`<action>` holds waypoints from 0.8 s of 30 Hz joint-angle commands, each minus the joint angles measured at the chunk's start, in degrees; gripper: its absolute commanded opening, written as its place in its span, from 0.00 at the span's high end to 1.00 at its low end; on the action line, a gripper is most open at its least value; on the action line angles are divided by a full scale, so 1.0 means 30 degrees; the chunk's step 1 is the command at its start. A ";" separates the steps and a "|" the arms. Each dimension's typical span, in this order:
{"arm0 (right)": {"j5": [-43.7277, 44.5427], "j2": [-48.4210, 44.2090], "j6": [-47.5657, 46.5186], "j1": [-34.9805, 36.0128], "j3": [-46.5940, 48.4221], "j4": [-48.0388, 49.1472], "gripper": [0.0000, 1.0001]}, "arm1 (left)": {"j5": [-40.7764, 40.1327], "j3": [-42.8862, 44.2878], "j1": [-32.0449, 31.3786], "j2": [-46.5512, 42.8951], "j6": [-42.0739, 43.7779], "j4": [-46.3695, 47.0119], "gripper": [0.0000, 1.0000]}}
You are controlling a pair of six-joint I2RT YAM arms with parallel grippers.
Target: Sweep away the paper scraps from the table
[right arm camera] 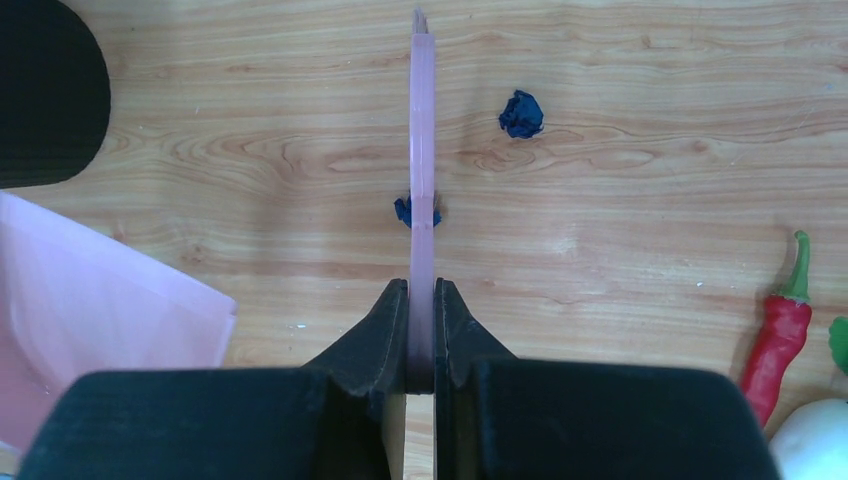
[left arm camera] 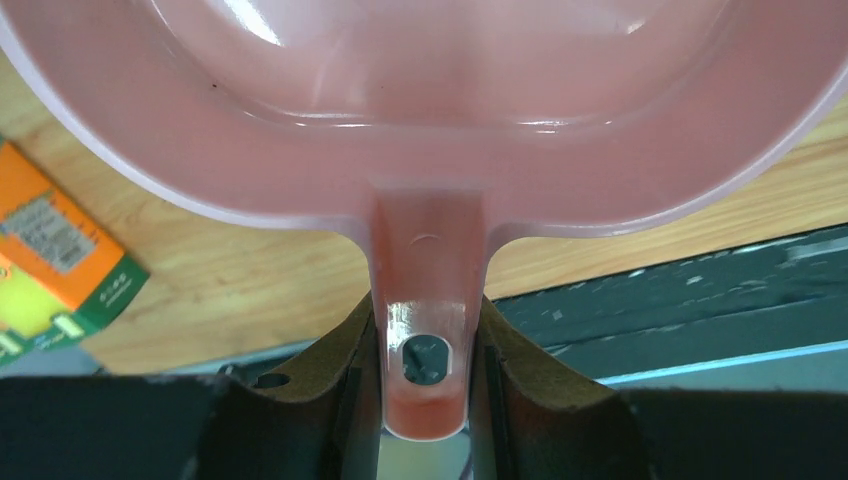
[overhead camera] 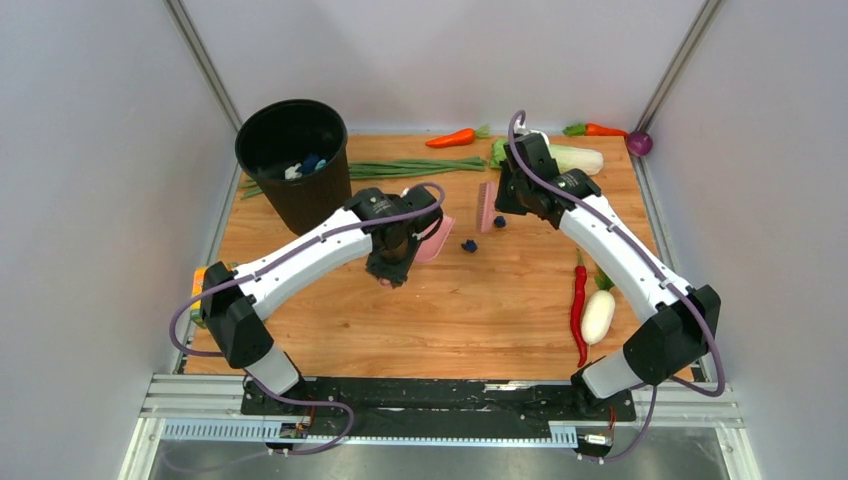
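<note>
Two navy paper scraps lie on the table point(overhead camera: 420, 320): one point(overhead camera: 468, 244) between the tools, one point(overhead camera: 499, 221) right beside the brush. In the right wrist view one scrap point(right arm camera: 521, 113) lies right of the brush, the other point(right arm camera: 402, 210) is partly hidden behind it. My right gripper point(overhead camera: 505, 195) point(right arm camera: 422, 295) is shut on the pink brush point(overhead camera: 486, 207) point(right arm camera: 423, 140), held upright. My left gripper point(overhead camera: 402, 262) point(left arm camera: 427, 310) is shut on the handle of the pink dustpan point(overhead camera: 436, 240) point(left arm camera: 420, 110), left of the scraps.
A black bin point(overhead camera: 293, 160) with trash inside stands at the back left. Green onions point(overhead camera: 410, 167), carrots point(overhead camera: 455, 137), cabbage point(overhead camera: 572, 157) and a purple onion point(overhead camera: 640, 143) line the back. A red chili point(overhead camera: 578, 305) and white radish point(overhead camera: 598, 315) lie right. An orange box point(left arm camera: 50, 260) lies left.
</note>
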 commanded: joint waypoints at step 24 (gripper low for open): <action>-0.1269 0.4451 -0.4575 -0.0092 0.2393 0.1020 1.00 | 0.3838 -0.5041 -0.0846 0.3469 0.4826 0.2134 1.00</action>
